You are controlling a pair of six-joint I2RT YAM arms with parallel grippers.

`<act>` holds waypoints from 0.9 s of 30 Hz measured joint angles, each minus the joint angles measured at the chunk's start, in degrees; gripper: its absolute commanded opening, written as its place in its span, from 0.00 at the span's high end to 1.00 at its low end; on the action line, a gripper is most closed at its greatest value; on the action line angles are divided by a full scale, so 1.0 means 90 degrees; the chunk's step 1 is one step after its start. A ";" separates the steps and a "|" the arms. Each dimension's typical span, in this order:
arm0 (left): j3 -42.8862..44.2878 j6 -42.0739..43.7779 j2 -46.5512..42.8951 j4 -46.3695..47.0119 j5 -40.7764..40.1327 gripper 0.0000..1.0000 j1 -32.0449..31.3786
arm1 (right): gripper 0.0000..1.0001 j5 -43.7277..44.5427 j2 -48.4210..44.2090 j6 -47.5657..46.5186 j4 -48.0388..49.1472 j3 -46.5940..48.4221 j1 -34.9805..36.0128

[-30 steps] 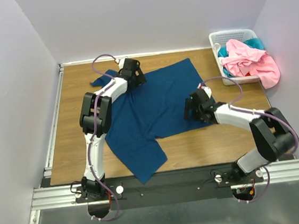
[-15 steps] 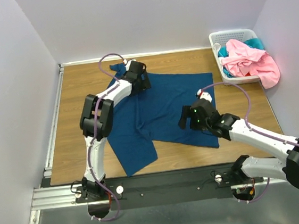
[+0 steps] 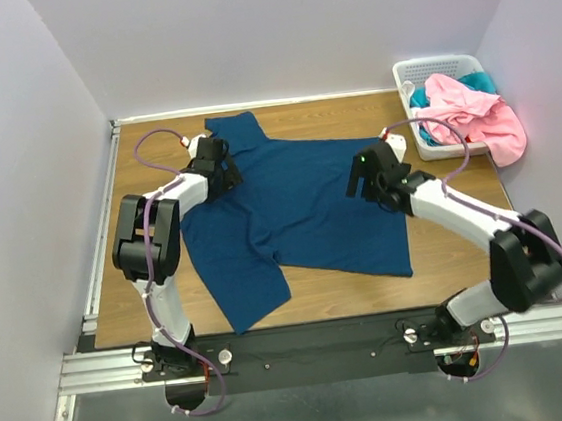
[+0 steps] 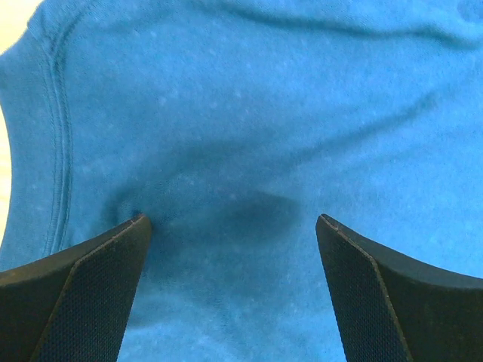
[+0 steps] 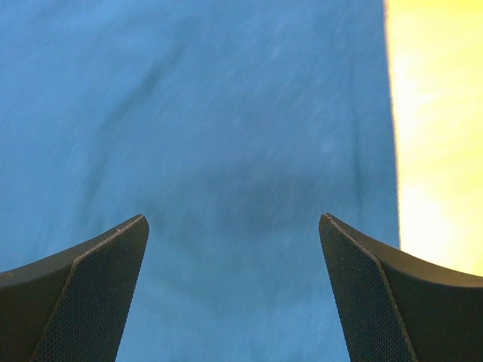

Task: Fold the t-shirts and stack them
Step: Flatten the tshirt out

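Note:
The large dark navy-teal t-shirt [image 3: 295, 204] lies spread on the wooden table, and no print shows. My left gripper [image 3: 221, 168] is open over the shirt's upper left part, near a stitched hem [image 4: 56, 113]. Its jaws stand wide apart above the cloth [image 4: 241, 136] and hold nothing. My right gripper [image 3: 366, 176] is open over the shirt's right side, near its right edge [image 5: 389, 151]. The pink t-shirt [image 3: 470, 115] and a brighter teal one [image 3: 483, 79] lie heaped in the basket at the back right.
The white slatted basket [image 3: 431, 62] stands at the back right corner, and the pink cloth hangs over its right rim. Bare wood [image 3: 142, 175] shows left of the shirt. A metal rail [image 3: 315, 346] runs along the near edge. Walls close in on three sides.
The left gripper has moved left and a little nearer. The right gripper has swung back. The shirt now lies wider and flatter, with a sleeve at the back edge.

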 measured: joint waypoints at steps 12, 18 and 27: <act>-0.0542 -0.0063 -0.0505 -0.0134 0.0002 0.02 0.0240 | 0.00 -0.0879 0.2829 -0.0930 0.0032 0.2273 -0.1171; -0.0289 -0.0015 -0.0546 -0.0318 0.0041 0.02 0.0262 | 0.00 -0.1107 0.3655 -0.1156 0.0029 0.2715 -0.1421; 0.0928 0.0160 0.0233 -0.0367 0.0350 0.02 0.0265 | 0.00 -0.1258 0.4420 -0.1428 0.0087 0.3575 -0.1593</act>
